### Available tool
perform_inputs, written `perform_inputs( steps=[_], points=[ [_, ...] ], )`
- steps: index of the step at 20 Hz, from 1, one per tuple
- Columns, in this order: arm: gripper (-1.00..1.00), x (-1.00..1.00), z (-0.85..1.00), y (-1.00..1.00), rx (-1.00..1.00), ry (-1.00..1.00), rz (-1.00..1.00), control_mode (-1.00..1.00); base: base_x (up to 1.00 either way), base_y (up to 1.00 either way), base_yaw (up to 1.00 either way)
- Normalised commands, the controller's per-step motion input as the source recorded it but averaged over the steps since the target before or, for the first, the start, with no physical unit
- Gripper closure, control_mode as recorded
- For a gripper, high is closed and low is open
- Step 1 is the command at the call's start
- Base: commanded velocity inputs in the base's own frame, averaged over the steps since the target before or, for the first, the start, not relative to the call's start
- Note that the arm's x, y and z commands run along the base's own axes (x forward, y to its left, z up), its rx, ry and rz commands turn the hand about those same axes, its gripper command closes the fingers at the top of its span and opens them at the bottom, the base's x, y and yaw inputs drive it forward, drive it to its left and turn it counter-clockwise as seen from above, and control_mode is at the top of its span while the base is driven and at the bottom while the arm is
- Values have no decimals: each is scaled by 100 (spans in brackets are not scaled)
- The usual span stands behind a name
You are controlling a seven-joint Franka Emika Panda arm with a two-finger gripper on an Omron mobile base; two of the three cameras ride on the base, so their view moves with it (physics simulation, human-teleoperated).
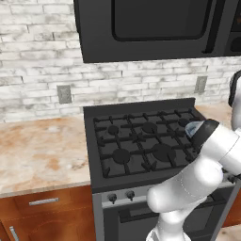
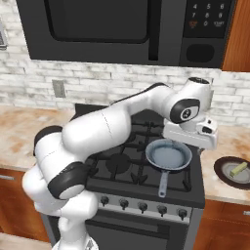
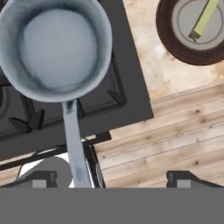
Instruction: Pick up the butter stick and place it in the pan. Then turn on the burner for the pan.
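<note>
The pan (image 2: 168,155) sits on the stove's front right burner, blue-grey inside and empty, with its blue-grey handle (image 2: 162,185) pointing toward the stove front. In the hand view the pan (image 3: 57,48) lies at the upper left. The butter stick (image 2: 239,169) is a pale yellow bar lying on a dark round plate (image 2: 225,179) on the counter right of the stove; the hand view has the butter stick (image 3: 204,19) at the top right. My gripper (image 3: 113,178) hangs open and empty above the pan's right rim, well left of the butter. From the left base view, only the pan's edge (image 1: 192,128) peeks out behind my arm.
The black stove (image 1: 141,141) has a row of knobs (image 2: 141,206) along its front. A dark microwave (image 2: 122,29) hangs overhead, close above my arm. Marble counter (image 1: 42,150) runs on both sides, and wooden floor (image 3: 175,144) lies beyond the stove's front edge.
</note>
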Motion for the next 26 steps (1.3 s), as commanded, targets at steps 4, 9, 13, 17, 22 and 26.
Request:
perform_inputs(
  steps=[4, 9, 13, 17, 22, 26],
  points=[
    [-100, 0, -17, -69, 0, 0, -13, -100, 0, 0, 0],
    [-100, 1, -32, -70, 0, 0, -11, -100, 0, 0, 0],
    [-100, 7, -37, -63, 0, 0, -10, -100, 0, 0, 0],
    [-100, 20, -26, -46, 0, 0, -12, -100, 0, 0, 0],
    [-100, 20, -2, -48, 7, 0, -7, -100, 0, 0, 0],
    [-100, 17, 0, -27, 11, 0, -6, -100, 0, 0, 0]
  ],
)
